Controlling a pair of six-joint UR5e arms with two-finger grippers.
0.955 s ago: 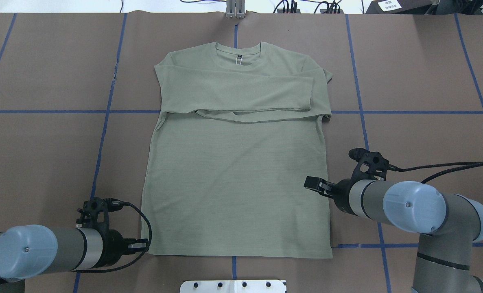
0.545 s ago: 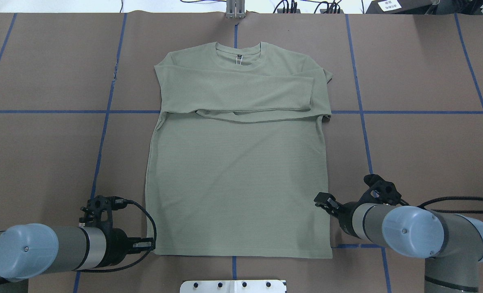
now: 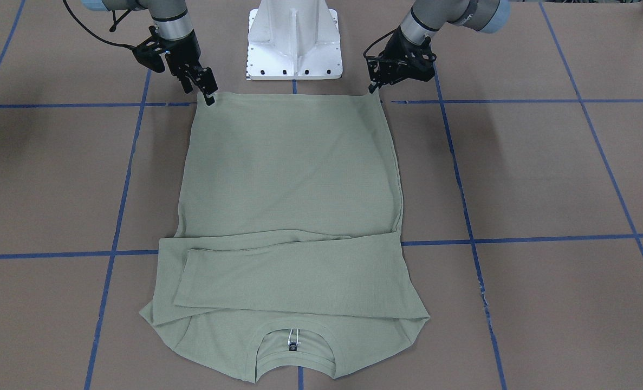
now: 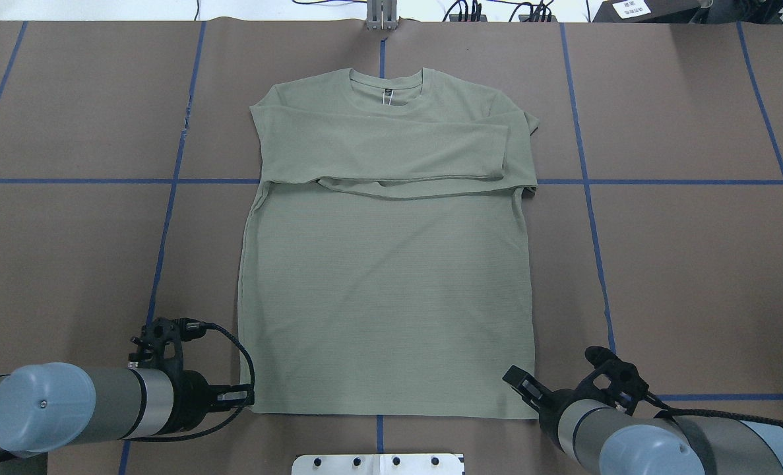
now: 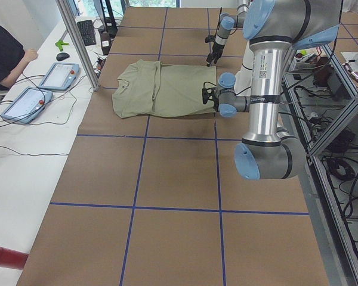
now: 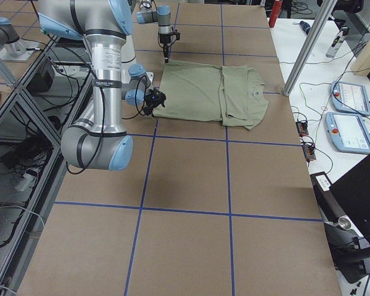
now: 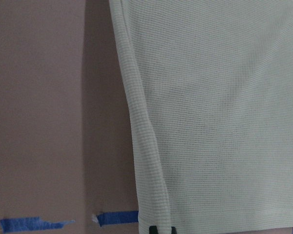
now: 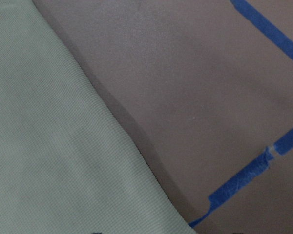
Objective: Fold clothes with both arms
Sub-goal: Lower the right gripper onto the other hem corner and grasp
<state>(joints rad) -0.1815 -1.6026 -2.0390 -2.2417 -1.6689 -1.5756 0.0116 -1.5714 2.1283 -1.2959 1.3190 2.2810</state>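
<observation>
The pale green shirt (image 4: 384,284) lies flat on the brown table, collar away from me, with both sleeves folded across the chest (image 3: 294,276). My left gripper (image 4: 245,397) is at the hem's left corner and looks shut on that edge; its tips (image 7: 161,229) sit close together on the hem. My right gripper (image 4: 515,379) hovers at the hem's right corner and appears open, with the shirt's edge (image 8: 49,146) just under it. In the front-facing view the left gripper (image 3: 374,89) and right gripper (image 3: 207,93) stand at the two hem corners.
The white pedestal base (image 3: 294,49) stands just behind the hem. Blue tape lines (image 4: 167,224) grid the brown table. A bench with tablets (image 5: 56,74), cables and a seated person (image 5: 3,53) runs along the far side.
My right gripper has travelled back along the shirt's right edge to the hem corner. My left gripper has edged right, and the hem's left corner has shifted inward with it.
</observation>
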